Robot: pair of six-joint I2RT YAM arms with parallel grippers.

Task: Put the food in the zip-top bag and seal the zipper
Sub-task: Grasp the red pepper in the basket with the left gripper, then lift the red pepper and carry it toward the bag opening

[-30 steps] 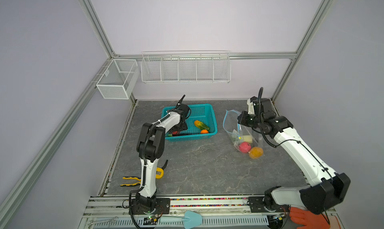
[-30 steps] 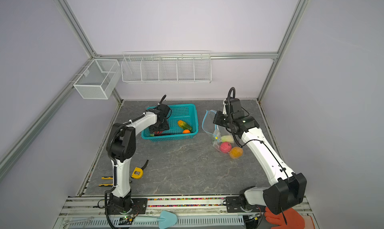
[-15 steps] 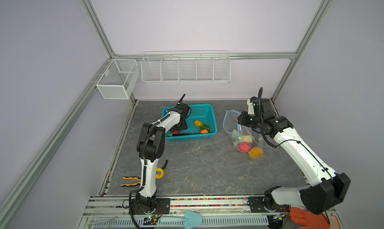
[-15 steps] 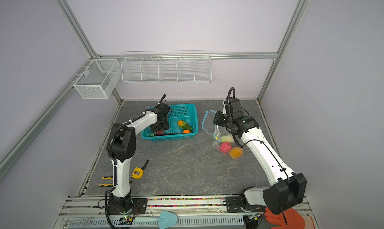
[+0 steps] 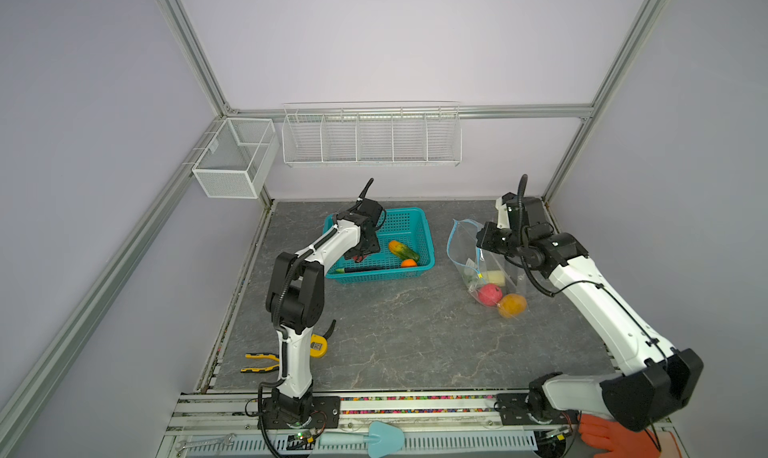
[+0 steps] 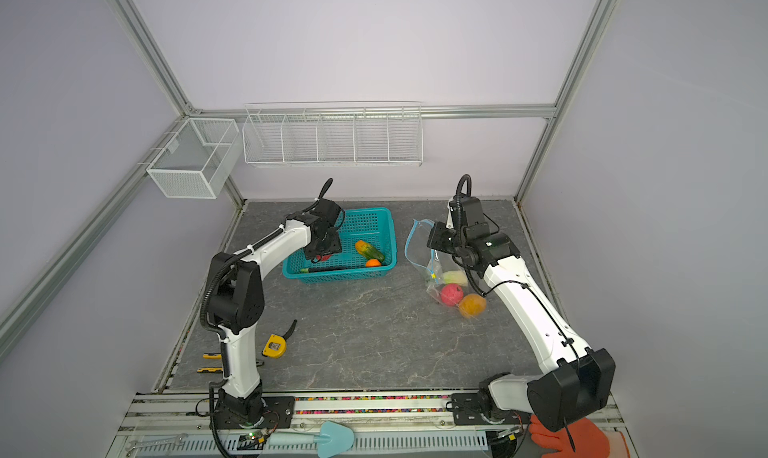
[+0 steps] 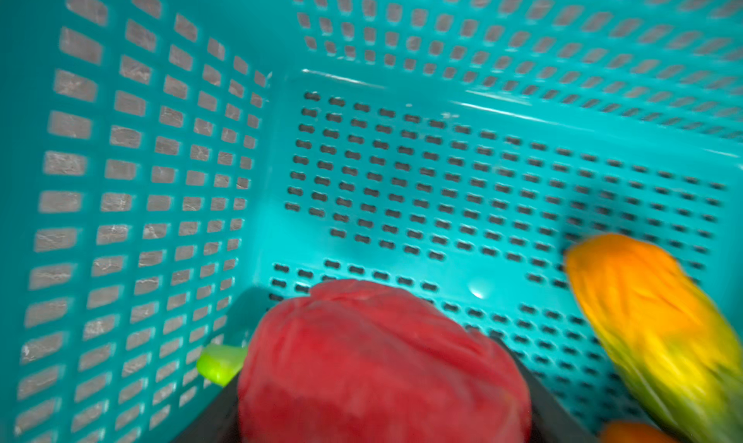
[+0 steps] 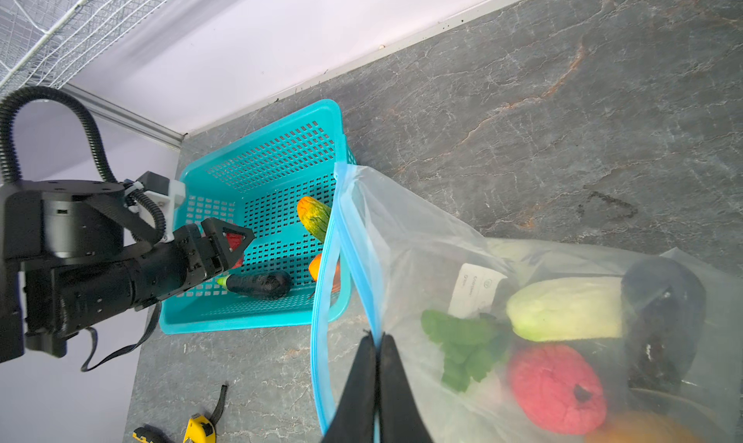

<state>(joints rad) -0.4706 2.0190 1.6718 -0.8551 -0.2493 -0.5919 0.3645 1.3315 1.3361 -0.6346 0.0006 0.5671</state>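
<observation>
Pale lilac walls [image 5: 374, 40] stand around a grey stone-look table [image 5: 415, 331]. A white wire rack [image 5: 371, 135] hangs at 12 o'clock, a mesh box [image 5: 232, 160] at 10 o'clock. The light is soft and even.

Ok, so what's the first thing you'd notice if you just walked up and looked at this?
Probably the bright teal basket at the back of the table, where the left gripper has a big red toy vegetable between its fingers. Next, the clear zip-top bag beside it, its blue-edged mouth pinched by the right gripper, with a pink piece and an orange piece showing through.
</observation>
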